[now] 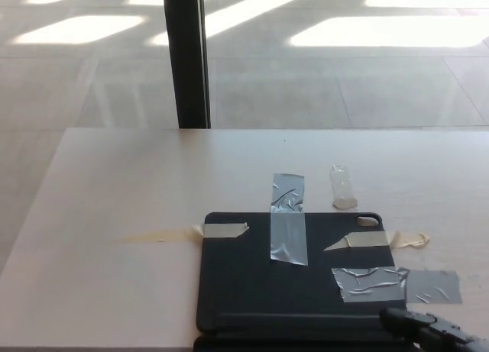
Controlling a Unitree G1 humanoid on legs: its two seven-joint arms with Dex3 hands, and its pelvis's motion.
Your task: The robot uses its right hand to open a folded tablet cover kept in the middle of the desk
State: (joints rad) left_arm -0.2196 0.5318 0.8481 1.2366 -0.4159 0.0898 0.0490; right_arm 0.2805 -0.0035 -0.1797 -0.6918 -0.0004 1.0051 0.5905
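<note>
The cover [298, 276] lies flat mid-desk [114, 192], strapped down by tape [288, 214]. My right hand [428, 333] shows only as fingertips at its near right corner; whether it grips I cannot tell. Risk: the tape resists lifting, so my fingers slip or drag the cover.

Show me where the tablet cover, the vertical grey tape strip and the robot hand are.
tablet cover [244, 279], head view, bare left part of its dark surface.
vertical grey tape strip [289, 218], head view, middle of the strip.
right robot hand [428, 331], head view, its visible fingers at the bottom edge.
</note>
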